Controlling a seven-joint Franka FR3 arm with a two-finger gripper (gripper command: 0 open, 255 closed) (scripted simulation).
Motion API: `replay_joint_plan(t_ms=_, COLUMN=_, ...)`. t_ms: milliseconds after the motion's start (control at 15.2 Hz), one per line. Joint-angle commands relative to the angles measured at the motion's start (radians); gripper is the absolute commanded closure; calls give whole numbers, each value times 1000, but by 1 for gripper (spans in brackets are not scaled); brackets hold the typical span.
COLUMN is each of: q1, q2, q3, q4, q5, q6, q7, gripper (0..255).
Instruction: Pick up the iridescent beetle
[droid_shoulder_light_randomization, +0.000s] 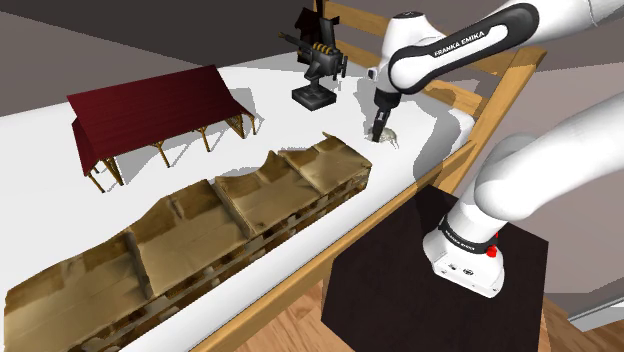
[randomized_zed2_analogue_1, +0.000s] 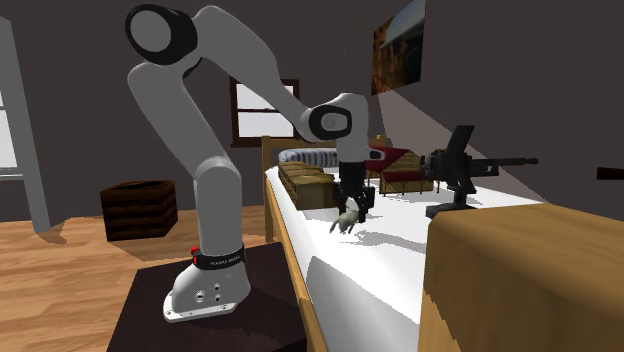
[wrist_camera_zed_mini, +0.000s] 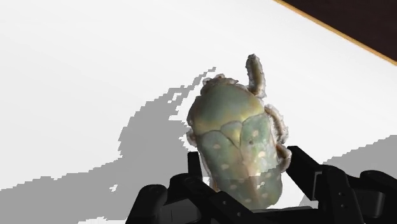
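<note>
The gripper (wrist_camera_zed_mini: 245, 168) pinches the pale green, spotted beetle (wrist_camera_zed_mini: 232, 127) by its rear flanks, with most of the body jutting past the fingertips above the white bed (wrist_camera_zed_mini: 89, 70). So shallow a hold on a rounded shell could let it squirt free in a lift.

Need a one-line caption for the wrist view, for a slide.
Wrist view: black gripper clasps a pale green, spotted beetle, white surface behind it.
</note>
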Motion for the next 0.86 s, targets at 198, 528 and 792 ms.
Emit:
replay_joint_plan(t_ms=198, q1=1, q2=-43, q3=10, q4=40, q5=7, q6=-83, q7=-3, gripper=255)
replay_joint_plan(t_ms=528, q1=3, q2=-77, q3=20, q4=86, q5=15, q6=-163, q7=-7, gripper=255)
replay_joint_plan(t_ms=792, q1=4, q2=-89, q3=24, q4=107, q5=18, q6=-196, q7=-9, gripper=255)
